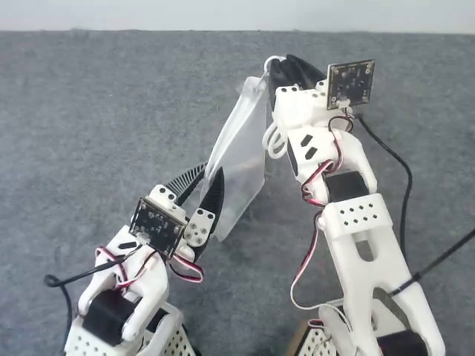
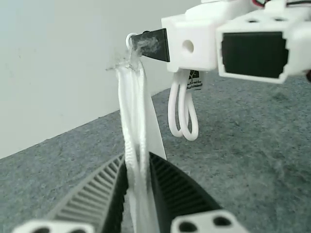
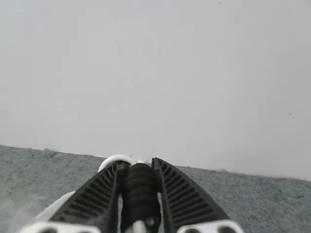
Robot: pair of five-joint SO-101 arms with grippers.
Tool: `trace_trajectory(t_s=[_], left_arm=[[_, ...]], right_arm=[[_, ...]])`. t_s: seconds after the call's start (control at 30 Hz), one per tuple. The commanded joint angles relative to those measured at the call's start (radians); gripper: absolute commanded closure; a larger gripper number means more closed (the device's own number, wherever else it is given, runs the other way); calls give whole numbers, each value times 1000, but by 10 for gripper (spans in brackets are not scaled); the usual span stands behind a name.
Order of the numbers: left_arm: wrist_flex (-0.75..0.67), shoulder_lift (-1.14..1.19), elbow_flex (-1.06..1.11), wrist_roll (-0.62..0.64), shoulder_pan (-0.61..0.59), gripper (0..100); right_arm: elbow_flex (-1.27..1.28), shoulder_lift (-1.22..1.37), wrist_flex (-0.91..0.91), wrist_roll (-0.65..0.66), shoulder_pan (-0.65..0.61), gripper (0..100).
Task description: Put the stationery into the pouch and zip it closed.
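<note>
A translucent white pouch point(image 1: 237, 148) hangs stretched above the grey table between the two arms. My left gripper point(image 1: 211, 172) is shut on its lower end; in the left wrist view the pouch's edge point(image 2: 136, 126) runs up from between the black fingers point(image 2: 170, 184). My right gripper point(image 1: 286, 67) holds the black piece of the white cord at the pouch's upper far corner, and the left wrist view shows a small white ring at that top end. In the right wrist view its fingers point(image 3: 180, 194) are closed on a black ribbed piece point(image 3: 140, 194). I cannot make out what the pouch contains.
A white cord loop point(image 2: 182, 114) dangles from the right arm beside the pouch. Grey carpet-like table surface point(image 1: 96, 126) lies open to the left and far side. Black cables point(image 1: 404, 185) trail on the right. A pale wall stands behind the table.
</note>
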Motion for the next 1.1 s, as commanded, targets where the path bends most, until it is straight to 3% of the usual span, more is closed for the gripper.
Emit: trace_trajectory(t_s=[0.0,0.27,0.53,0.93,1.07], left_arm=[[28,-20,-7,-2,-8,991],[28,-20,-5,-2,-8,991],[28,-20,-5,-2,-31,990],[26,-20,-7,0,-91,989],[25,-20,-12,0,-181,988]], right_arm=[[-84,36,47,-11,157,989],[-104,-41,185,-12,156,980],[-103,-156,423,-6,10,798],[-100,-343,661,-5,-162,797],[-100,-429,742,-5,-206,797]])
